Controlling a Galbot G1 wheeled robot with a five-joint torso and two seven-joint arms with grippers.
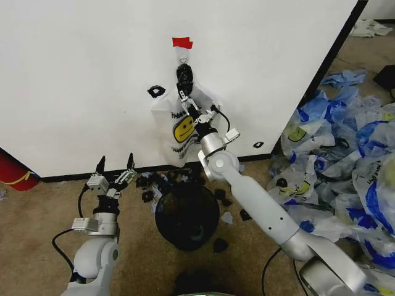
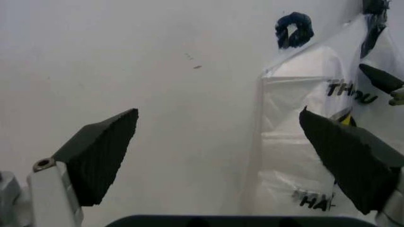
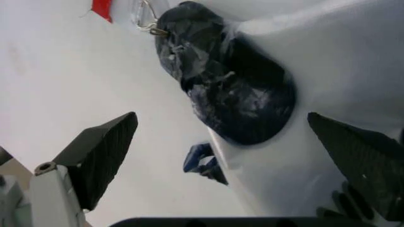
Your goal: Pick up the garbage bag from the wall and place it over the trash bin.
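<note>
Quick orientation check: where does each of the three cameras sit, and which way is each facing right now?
Head view: high up, looking down at the wall, trash bin and both arms.
Left wrist view: low by the bin, facing the wall; open left gripper frames it.
Right wrist view: raised at the hook; open right gripper shows.
Shared: all see the garbage bag.

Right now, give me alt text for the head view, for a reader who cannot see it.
The right gripper, fingers open, reaches up to the garbage bag hanging on the white wall below a strip of red tape. On the floor beneath sits the black trash bin, with the left gripper open beside it and a heap of plastic bags to the right.
</note>
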